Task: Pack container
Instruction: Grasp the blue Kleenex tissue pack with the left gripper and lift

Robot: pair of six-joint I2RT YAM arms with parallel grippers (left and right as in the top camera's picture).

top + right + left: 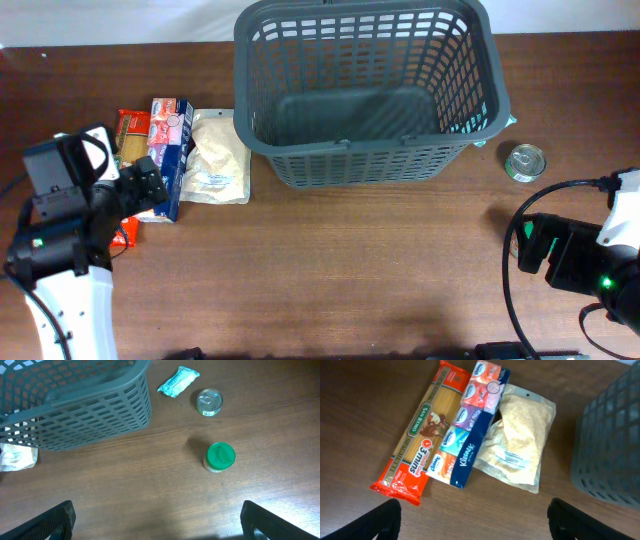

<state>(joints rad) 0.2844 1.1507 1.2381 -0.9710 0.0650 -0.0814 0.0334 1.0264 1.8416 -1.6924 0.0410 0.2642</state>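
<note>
Overhead view: the container [365, 165], a dark grey lattice basket, stands upright at the far middle of the brown surface [330, 270]. Left wrist view: a spaghetti packet [417, 445], a tissue multipack [467, 425] and a clear bag of pale crumbs [517, 435] lie side by side, touching, just left of the container; the left jaws are spread wide, holding nothing. Right wrist view: a tin can [209, 402], a green-lidded jar [220, 456] and a small wrapped packet [178, 381] lie right of the container; the right jaws are likewise spread wide.
</note>
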